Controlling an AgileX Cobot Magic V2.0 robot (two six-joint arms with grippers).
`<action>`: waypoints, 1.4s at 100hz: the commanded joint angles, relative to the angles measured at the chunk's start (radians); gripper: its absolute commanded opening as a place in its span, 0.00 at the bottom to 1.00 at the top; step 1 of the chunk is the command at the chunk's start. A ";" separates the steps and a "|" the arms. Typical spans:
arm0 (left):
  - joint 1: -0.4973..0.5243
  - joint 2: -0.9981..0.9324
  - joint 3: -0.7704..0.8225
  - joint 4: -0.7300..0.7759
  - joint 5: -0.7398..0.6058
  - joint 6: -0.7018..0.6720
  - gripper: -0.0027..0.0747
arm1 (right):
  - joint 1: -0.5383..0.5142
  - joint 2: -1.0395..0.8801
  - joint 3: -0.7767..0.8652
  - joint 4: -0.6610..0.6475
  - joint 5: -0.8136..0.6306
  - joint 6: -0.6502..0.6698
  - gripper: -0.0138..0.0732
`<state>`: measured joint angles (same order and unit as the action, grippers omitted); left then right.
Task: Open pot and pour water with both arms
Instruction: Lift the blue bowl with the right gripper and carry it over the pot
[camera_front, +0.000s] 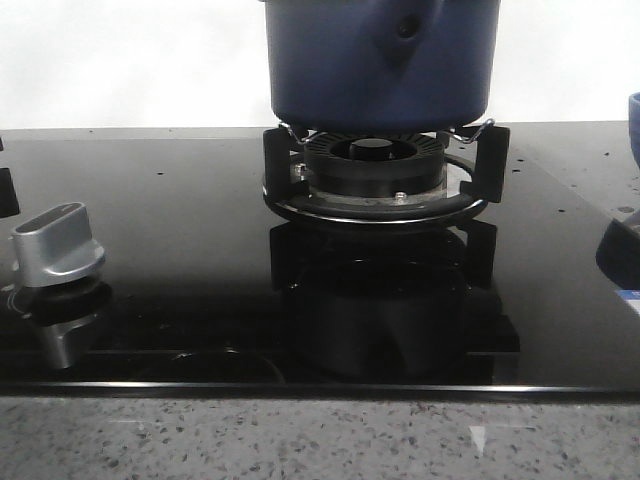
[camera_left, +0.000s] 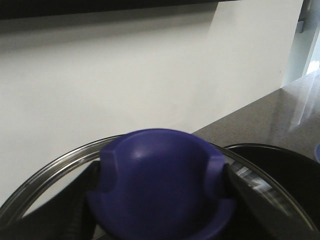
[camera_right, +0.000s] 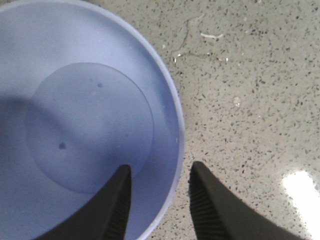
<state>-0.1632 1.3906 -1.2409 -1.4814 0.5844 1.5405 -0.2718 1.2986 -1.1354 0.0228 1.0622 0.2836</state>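
Left gripper (camera_left: 160, 200): its 2 dark fingers (camera_left: 75, 200) flank the blue knob (camera_left: 160, 185) of a glass lid (camera_left: 50, 172) and press against the knob's 2 sides, pinching it. The lid's steel rim curves behind the knob; a white wall and a strip of grey speckled counter (camera_left: 265, 115) lie beyond.

Right gripper (camera_right: 160, 200): its 2 black fingers (camera_right: 117, 205) are spread a little and straddle the rim of a pale blue bowl (camera_right: 75, 100), 1 finger inside, 1 outside over the speckled counter. Whether the pads touch the rim cannot be told. The bowl shows a flat round base with a few dark specks.

Pot (camera_front: 380, 60): dark blue, seated on the prongs of the black burner (camera_front: 375, 160) at the rear centre of the glossy black hob (camera_front: 180, 250); its handle mount with a small hole faces the front camera. The pot's top is cut off by the frame edge in the front view.

Edges and room: a silver control knob (camera_front: 58, 240) stands near the hob's left edge, well apart from the burner. The blue bowl edge shows at the far right. The hob's front edge meets the speckled counter.
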 joint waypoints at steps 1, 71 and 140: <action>0.002 -0.042 -0.034 -0.077 0.005 -0.006 0.44 | -0.005 -0.023 -0.025 -0.005 -0.022 0.001 0.44; 0.002 -0.042 -0.034 -0.078 -0.008 -0.006 0.44 | -0.005 0.055 -0.006 0.052 -0.095 0.001 0.27; 0.002 -0.042 -0.034 -0.078 -0.078 -0.006 0.44 | 0.005 0.030 -0.315 0.208 -0.026 -0.114 0.07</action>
<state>-0.1632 1.3906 -1.2409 -1.4926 0.5090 1.5405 -0.2718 1.3740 -1.3449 0.1577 1.0546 0.2110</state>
